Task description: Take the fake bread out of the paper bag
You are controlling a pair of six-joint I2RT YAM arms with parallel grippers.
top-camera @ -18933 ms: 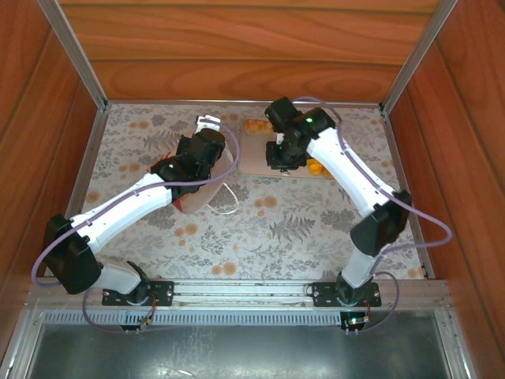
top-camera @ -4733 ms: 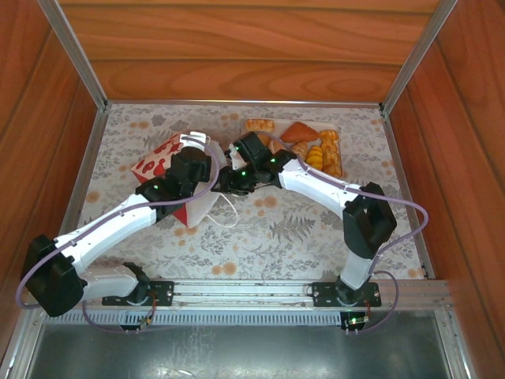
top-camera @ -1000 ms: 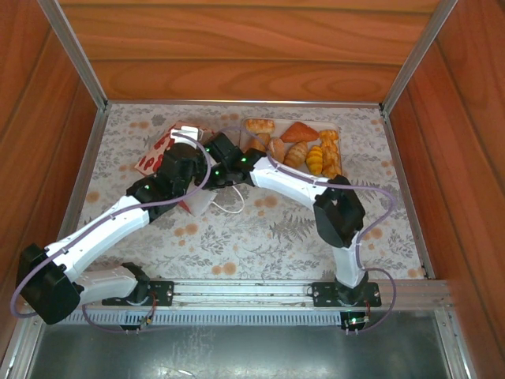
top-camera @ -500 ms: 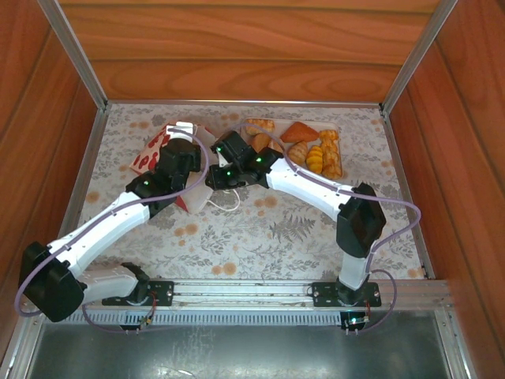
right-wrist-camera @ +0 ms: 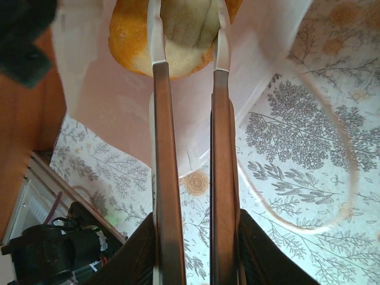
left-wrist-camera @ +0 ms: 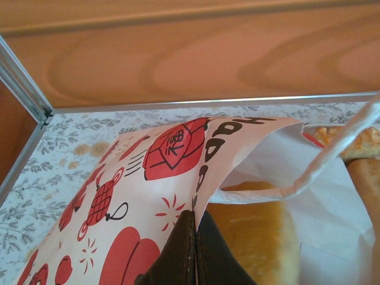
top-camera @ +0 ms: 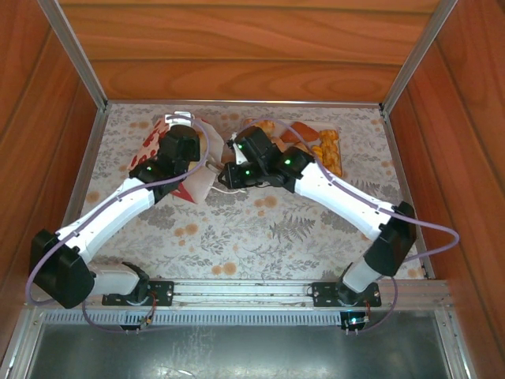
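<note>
My right gripper (right-wrist-camera: 195,243) squeezes the tongs (right-wrist-camera: 166,178) onto a bread roll (right-wrist-camera: 178,35) in the paper bag (left-wrist-camera: 148,196) mouth; left gripper (left-wrist-camera: 195,249) pinches its rim.

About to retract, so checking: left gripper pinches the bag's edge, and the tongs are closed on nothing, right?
Not nothing: the tongs clamp a golden roll, per the right wrist view. The left gripper does pinch the edge of the paper bag.

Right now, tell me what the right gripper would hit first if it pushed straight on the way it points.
The right gripper is shut on tongs whose tips are at a golden roll in the paper bag's mouth, so that roll comes first, probably; depth behind it is unclear.
</note>
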